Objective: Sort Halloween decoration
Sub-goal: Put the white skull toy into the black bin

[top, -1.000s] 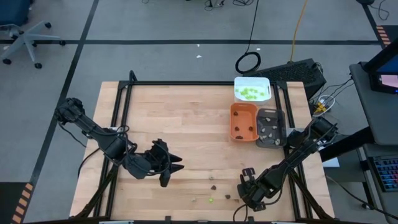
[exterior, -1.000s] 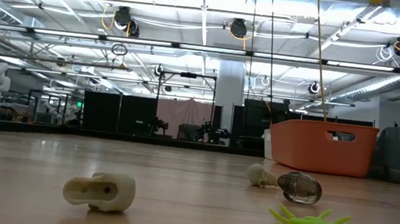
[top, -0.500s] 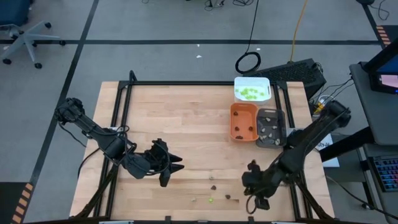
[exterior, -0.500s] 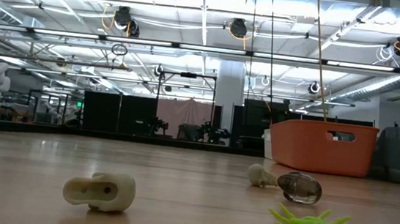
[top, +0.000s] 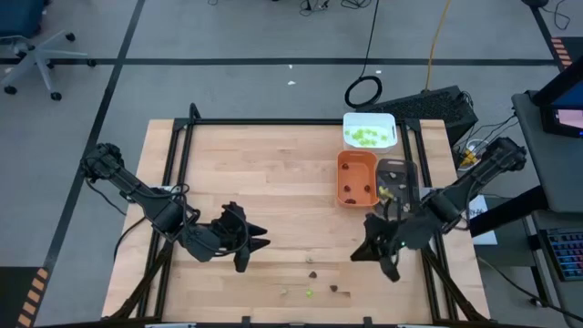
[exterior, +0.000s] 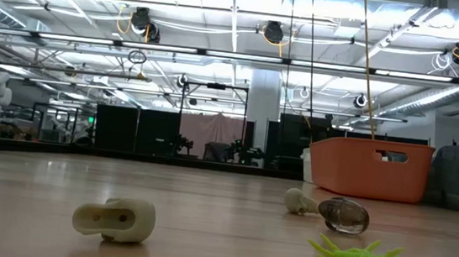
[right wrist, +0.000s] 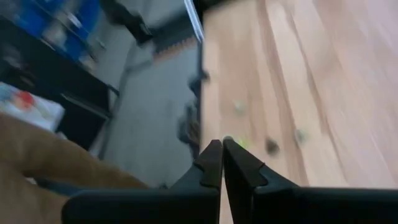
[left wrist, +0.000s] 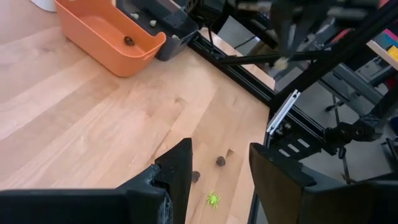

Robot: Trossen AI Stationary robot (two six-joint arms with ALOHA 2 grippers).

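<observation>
Right gripper (top: pixel 386 258) pinched shut, a small pale piece held, near grey tray (top: pixel 397 187); left gripper (top: pixel 255 246) parted and empty mid-table.

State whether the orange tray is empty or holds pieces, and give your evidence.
Holds pieces. The high view shows dark specks inside the orange tray; the left wrist view shows one dark piece on its floor.

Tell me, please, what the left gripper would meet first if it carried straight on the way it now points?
Probably the loose pieces on the bare table: in its wrist view the open left gripper points past two dark brown pieces and a lime-green spider toward the table's edge. Depth is unclear, so it might pass above them.
</observation>
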